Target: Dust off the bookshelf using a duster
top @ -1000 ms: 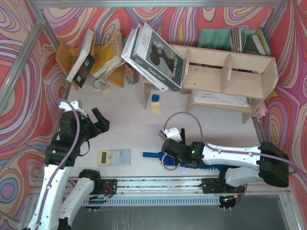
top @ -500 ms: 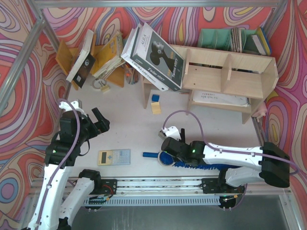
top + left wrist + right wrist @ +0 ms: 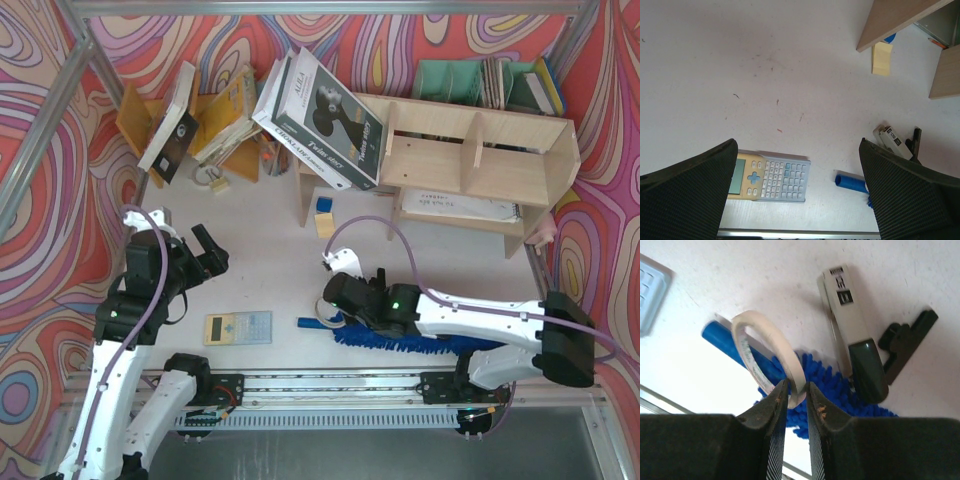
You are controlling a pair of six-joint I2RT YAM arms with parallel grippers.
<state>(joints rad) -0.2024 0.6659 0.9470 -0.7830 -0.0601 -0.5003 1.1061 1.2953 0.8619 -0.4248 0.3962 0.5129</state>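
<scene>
Blue microfibre duster (image 3: 385, 343): laid flat along the near edge of the worktop (image 3: 260, 270), thin handle pointing left, fluffy head largely covered by the right arm (image 3: 470, 320); gripped by nothing.
Cream tape ring (image 3: 785, 352): held up on edge directly above the join of the duster's handle and head.
Right jaws: closed to a narrow gap on the wall of the tape ring, which alone is held.
Reason for the grip: the ring is judged to be an obstruction over the handle, taken up so that the handle can be reached.
Stapler: left lying on the far side of the duster, its dark end against the fluff.
Bookshelf (image 3: 480, 150): stood at the far right of the worktop, well apart from the duster, a large white book (image 3: 320, 120) leaned on its left end; no dusting is judged begun.
Right arm pose: stretched low from its base leftwards, wrist tipped down over the duster.
Left arm (image 3: 140, 290) pose: folded upright at the left, wrist turned down towards the worktop, a calculator (image 3: 770, 177) seen below.
Left jaws: spread fully wide, nothing between them.
</scene>
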